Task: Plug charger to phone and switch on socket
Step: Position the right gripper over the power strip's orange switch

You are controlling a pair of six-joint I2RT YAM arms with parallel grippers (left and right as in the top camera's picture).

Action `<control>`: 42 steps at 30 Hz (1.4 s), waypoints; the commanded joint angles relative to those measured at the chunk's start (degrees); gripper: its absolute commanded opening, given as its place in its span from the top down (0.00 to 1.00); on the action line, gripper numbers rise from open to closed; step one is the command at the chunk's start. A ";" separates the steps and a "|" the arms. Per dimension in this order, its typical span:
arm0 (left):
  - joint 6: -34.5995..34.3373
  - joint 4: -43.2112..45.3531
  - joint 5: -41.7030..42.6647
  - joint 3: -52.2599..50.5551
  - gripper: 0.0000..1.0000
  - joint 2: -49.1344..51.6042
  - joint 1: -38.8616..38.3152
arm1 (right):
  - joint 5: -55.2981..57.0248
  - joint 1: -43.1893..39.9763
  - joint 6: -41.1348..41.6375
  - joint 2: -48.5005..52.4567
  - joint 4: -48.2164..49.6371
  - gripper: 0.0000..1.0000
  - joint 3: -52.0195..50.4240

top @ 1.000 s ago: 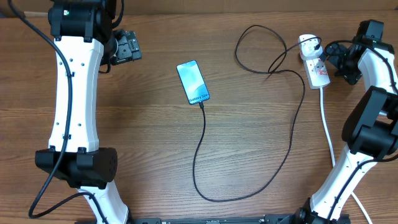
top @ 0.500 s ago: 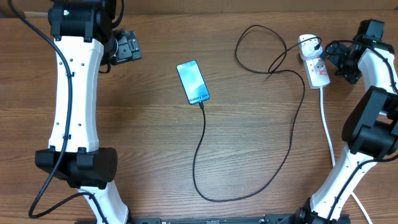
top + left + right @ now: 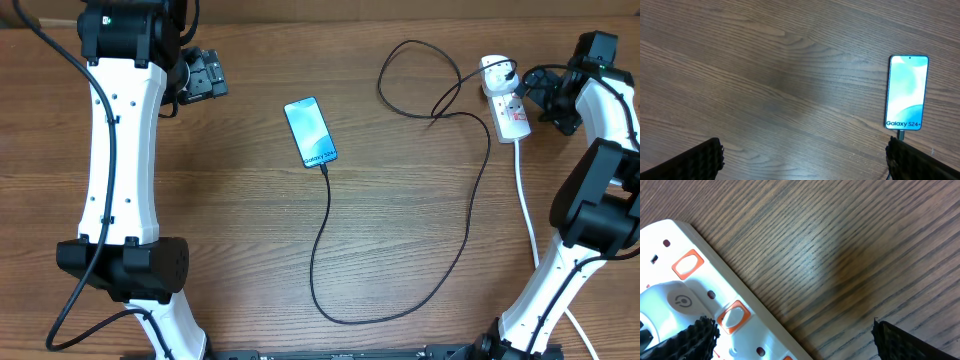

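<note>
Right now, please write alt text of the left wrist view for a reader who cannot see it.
A Galaxy S24+ phone lies on a wooden table at the right, its light-blue screen lit, a black charger cable at its lower end. The left claw is open, its black ribbed fingers in the bottom corners, holding nothing.

Phone (image 3: 907, 92) lit, charger (image 3: 900, 134) plugged in; left pincer (image 3: 805, 159) spread wide.

- Reads as a robotics lab bench, set up for manipulation trials.
- Two white-and-black arms at one wood-grain table (image 3: 230, 230): left arm (image 3: 120, 150) based at 7 o'clock, right arm (image 3: 600, 190) at 5 o'clock.
- Staged props laid flat: phone (image 3: 310, 132) near centre, charger (image 3: 312, 262) looping toward 6 o'clock, socket (image 3: 508, 108) at 2 o'clock.
</note>
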 commanded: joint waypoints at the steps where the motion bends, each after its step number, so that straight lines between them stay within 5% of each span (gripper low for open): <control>1: -0.57 0.11 -0.57 -0.35 0.00 0.39 0.26 | 0.90 0.17 -0.39 0.94 0.04 0.00 -0.31; 42: -0.57 0.11 -0.57 -0.35 0.00 0.39 0.26 | 0.20 0.24 -0.42 1.16 -0.04 0.00 -1.05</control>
